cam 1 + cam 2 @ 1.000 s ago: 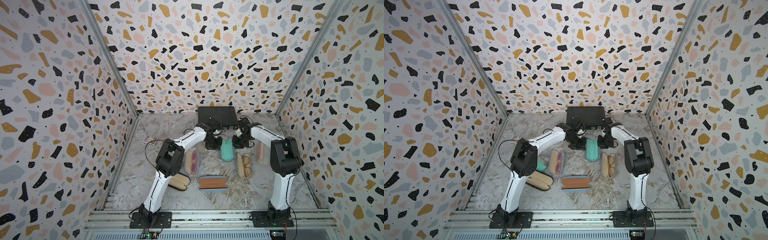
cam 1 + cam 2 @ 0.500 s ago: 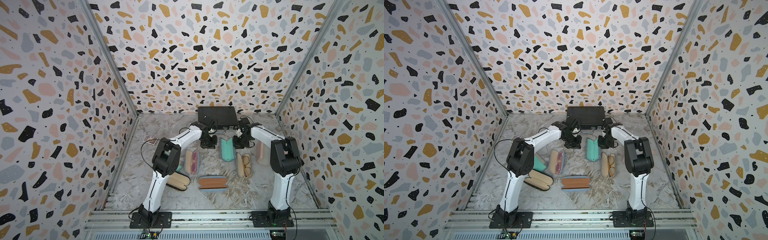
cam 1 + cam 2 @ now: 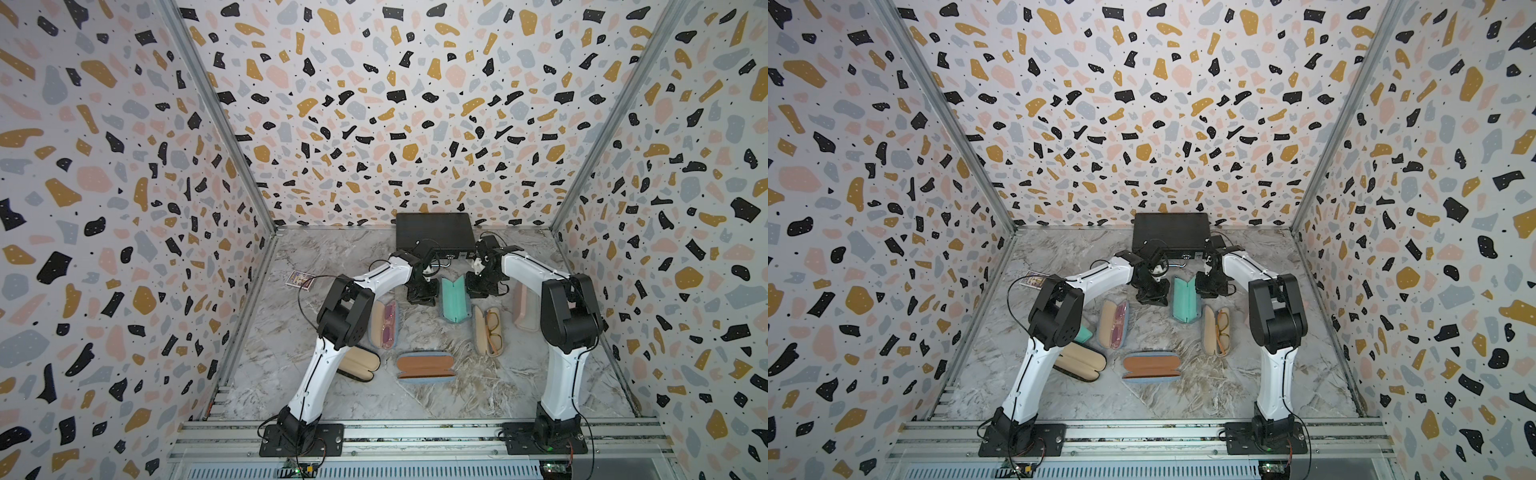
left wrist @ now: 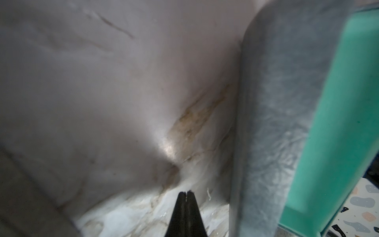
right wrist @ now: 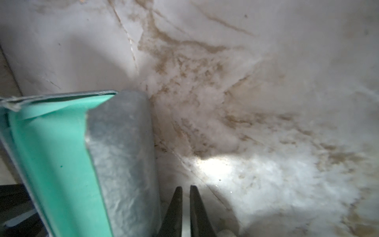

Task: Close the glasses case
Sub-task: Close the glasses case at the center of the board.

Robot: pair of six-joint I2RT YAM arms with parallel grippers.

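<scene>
**Case ajar between two grippers**

On the table point(image 3: 478, 395), at the middle of its back edge, a box point(image 3: 434, 230). Just in front, the case point(image 3: 455, 301): teal inside, grey outside, halves raised in a V. Just beside it on either side, left gripper point(image 4: 185, 192), tips pressed together, and right gripper point(image 5: 185, 187), tips a slit apart, pinching nothing.

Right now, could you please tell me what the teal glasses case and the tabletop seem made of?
Teal glasses case: smooth matte teal lining, crinkled grey leather-like shell, probably faux leather. Tabletop: marble-patterned, glossy at the glare spot; stone or printed laminate.
</scene>
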